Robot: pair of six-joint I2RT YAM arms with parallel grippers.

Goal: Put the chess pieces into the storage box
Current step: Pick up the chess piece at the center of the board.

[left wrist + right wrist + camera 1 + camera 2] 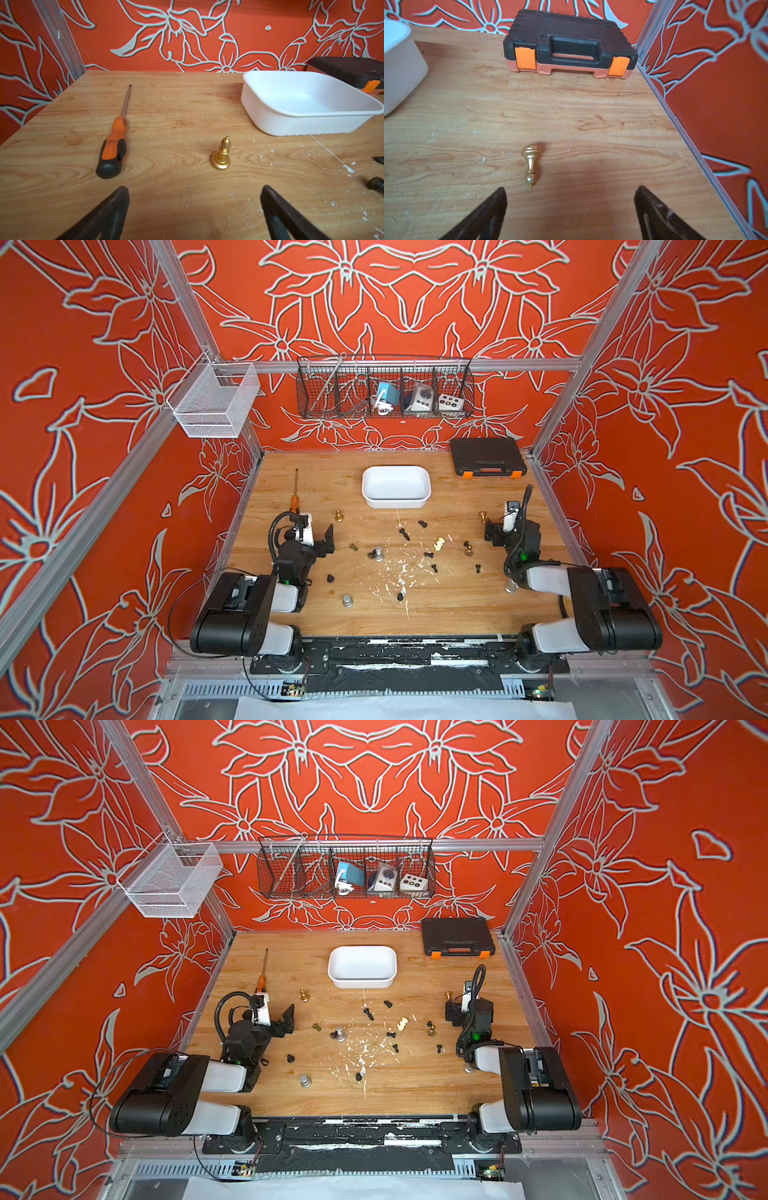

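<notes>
The white storage box (395, 502) stands empty at the back middle of the table. Several chess pieces lie scattered in front of it: small black ones (404, 534), a cream one (439, 543) and silver ones (377, 553). My left gripper (194, 188) is open and empty, with an upright gold bishop (221, 155) a little ahead of it and the box (291, 124) beyond. The right gripper (571, 188) is also open and empty. Just ahead of its fingertips lies a toppled gold piece (530, 166). A silver piece (510, 585) is half hidden under the right arm.
An orange-handled screwdriver (113, 145) lies beside the left gripper, towards the left wall. A black case with orange latches (569, 45) sits in the back right corner. Wire baskets (384, 387) hang on the back rail. White flecks mark the table's middle.
</notes>
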